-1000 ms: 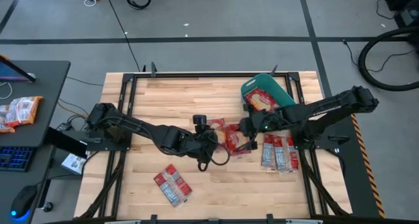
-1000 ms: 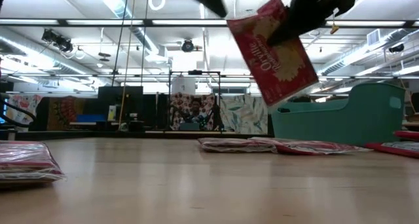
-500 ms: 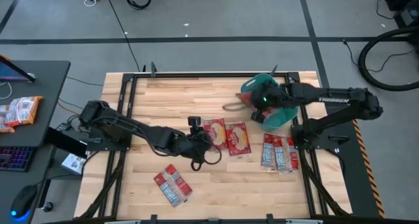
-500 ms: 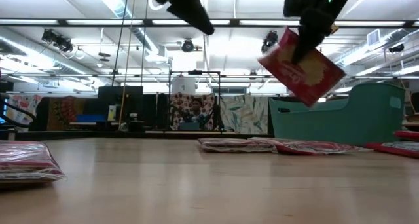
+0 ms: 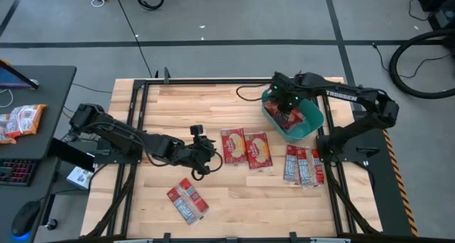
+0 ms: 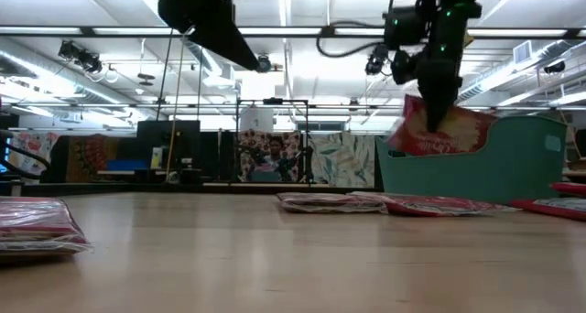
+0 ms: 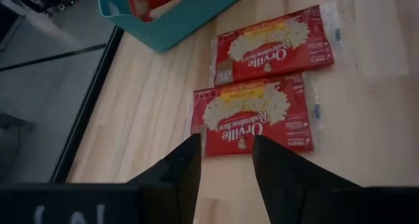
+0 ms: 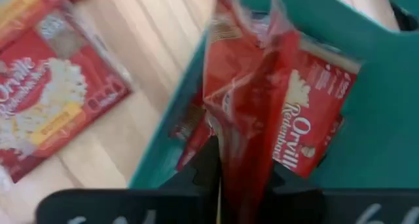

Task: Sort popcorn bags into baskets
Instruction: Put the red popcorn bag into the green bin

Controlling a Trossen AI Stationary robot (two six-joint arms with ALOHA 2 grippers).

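The teal basket stands at the table's far right. My right gripper hovers over it, shut on a red popcorn bag that dips into the tub, where another bag lies. My left gripper is open above bare wood, left of two bags lying flat at the centre; its wrist view shows them ahead of the fingers. More bags lie flat at the right and near left. My right gripper pinches the bag's upper edge between its two fingers, coming from above and pointing down. The bag hangs below the fingers, bowed and tilted. Its lower part is behind the basket's wall, and whether it rests inside is hidden.
A side desk left of the table carries paler orange-and-white packets and a keyboard. Black frame rails run along the table's sides. A cable loops by the basket. Open wood lies along the far left and near middle.
My right gripper has carried the bag from the table's centre toward the far right, then down over the basket; the bag has dropped from high above the table to partly inside the tub. My left gripper has drawn back toward the left edge, away from the centre bags.
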